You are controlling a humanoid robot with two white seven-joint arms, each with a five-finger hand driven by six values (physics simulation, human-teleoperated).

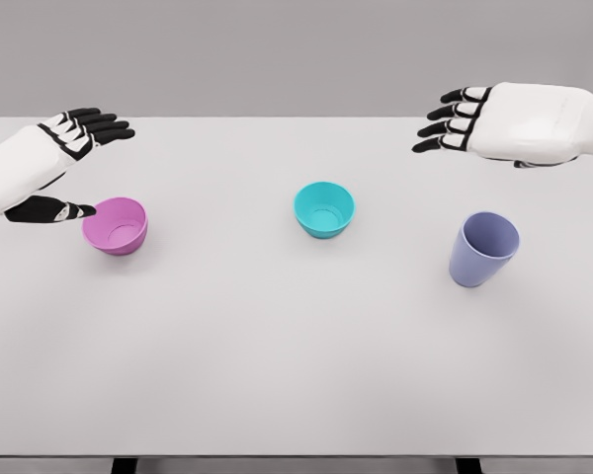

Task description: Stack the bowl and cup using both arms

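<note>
Grey wall behind, and a pale, matt white table (277,375) fills the view from edge to edge. Nothing is stacked yet, so by my reading the whole task is left to do. Three vessels stand upright and well apart on the tabletop. At the centre sits the teal bowl (324,209), low and round with a smooth, plastic-looking wall. To its right, nearer the front, stands the lavender cup (483,249), taller and tapering slightly toward its base, its finish plain like the bowl's. Off to the left sits the pink bowl (116,225), shaped much like the teal one.

The left hand (64,163) is beside the pink bowl with fingers spread and holding nothing; its dark thumb tip reaches close to the rim, though I cannot tell if it touches. The right hand (494,123) hovers behind the cup, well apart from it, fingers loosely extended and empty. Both have white shells and black finger segments.
</note>
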